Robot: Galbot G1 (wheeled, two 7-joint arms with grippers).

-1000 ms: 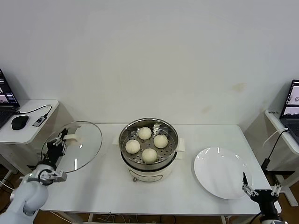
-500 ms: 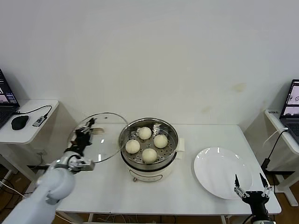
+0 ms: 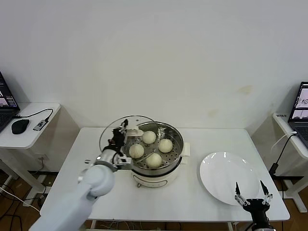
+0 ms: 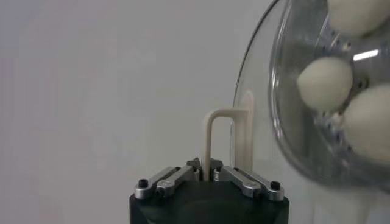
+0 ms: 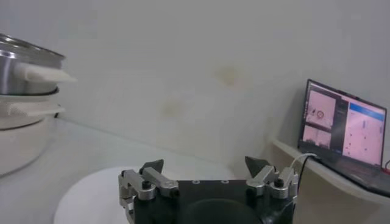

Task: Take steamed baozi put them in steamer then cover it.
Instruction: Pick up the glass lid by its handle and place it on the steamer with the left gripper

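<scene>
On the white table (image 3: 192,192), the steamer (image 3: 153,166) stands near the middle, its shiny steel pot sitting on a white base with white side handles. Inside it, four steamed baozi (image 3: 154,159) rest on the perforated tray, set in a loose diamond and close together. The left gripper (image 3: 120,137) is raised beside the pot's left rim, its fingers closed tight on the cream-white bar handle of the cover (image 3: 111,136); the left wrist view shows the handle (image 4: 226,141) pinched between the two metal fingertips. The glass lid is held roughly level (its metal rim arcs over the pot's left and rear edge), and it overlaps the left part of the pot's opening without lying flat on it. Through the glass in the left wrist view, three of the buns and the tray's holes show clearly. The right gripper (image 3: 252,196) is low at the table's near right corner, just at the near edge of a flat white plate (image 3: 226,175), which lies well apart from the pot on the right. Its fingers are spread wide with nothing between them, as the right wrist view confirms (image 5: 206,173). A laptop (image 5: 344,131) stands on a side shelf at the far right, and a mouse (image 3: 20,126) lies on a small table at the far left.
</scene>
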